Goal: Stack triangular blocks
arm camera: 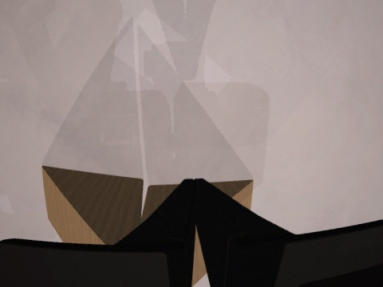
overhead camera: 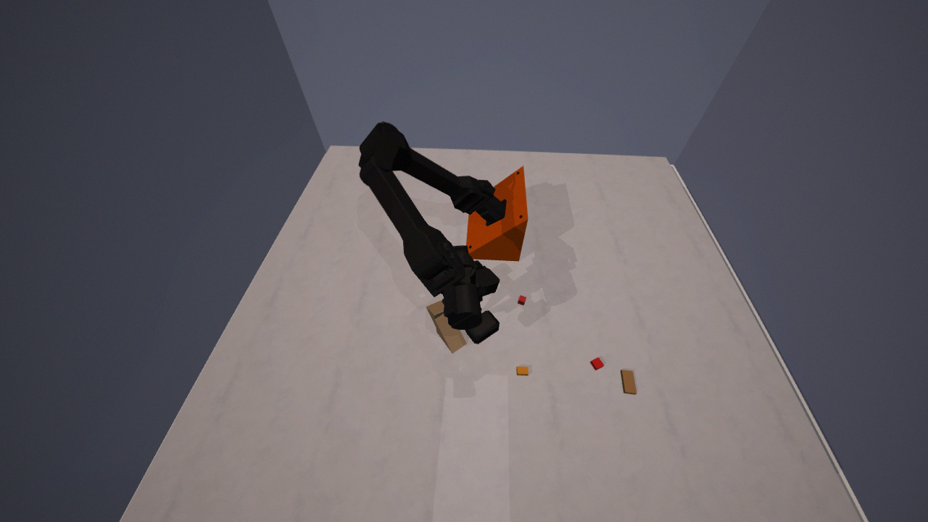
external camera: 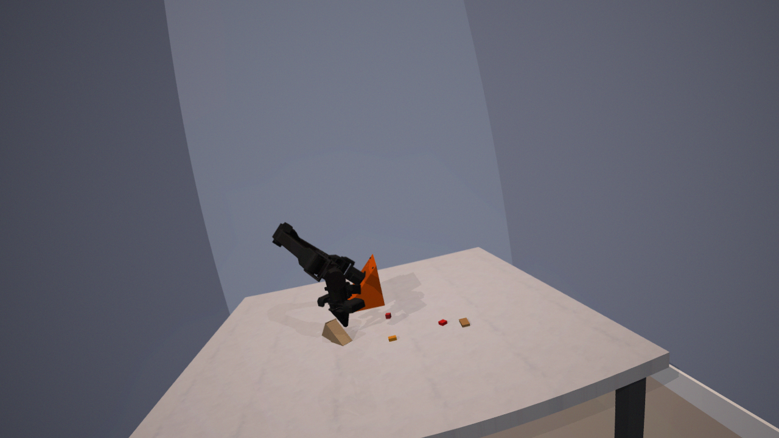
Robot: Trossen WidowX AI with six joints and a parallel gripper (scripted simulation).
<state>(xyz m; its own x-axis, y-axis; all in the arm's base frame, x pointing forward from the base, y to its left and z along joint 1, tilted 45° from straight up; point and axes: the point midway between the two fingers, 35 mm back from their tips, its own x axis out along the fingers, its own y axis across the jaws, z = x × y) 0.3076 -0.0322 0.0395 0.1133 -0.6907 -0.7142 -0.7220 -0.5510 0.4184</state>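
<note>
Grey-blue walls enclose a pale marbled table (overhead camera: pixel 324 415) strewn with small pieces: a red cube (overhead camera: pixel 521 299) near centre frame in the top view, an orange cube (overhead camera: pixel 522 370) below it, and further right a second red cube (overhead camera: pixel 597 363) just beside a flat tan slab (overhead camera: pixel 628 380). All four lie well apart from the tan triangular blocks (overhead camera: pixel 454 338), which rest on the table at centre frame, half hidden from above by the black gripper (overhead camera: pixel 483 328). A large orange wedge-shaped mount (overhead camera: pixel 502 223) carries the arm's base above centre. In the wrist view the gripper (arm camera: pixel 195 186) hangs over the tan triangular blocks (arm camera: pixel 91 207), its fingers pressed together with nothing between them. Whether the tips touch the blocks cannot be told. Two triangular blocks are seen.
</note>
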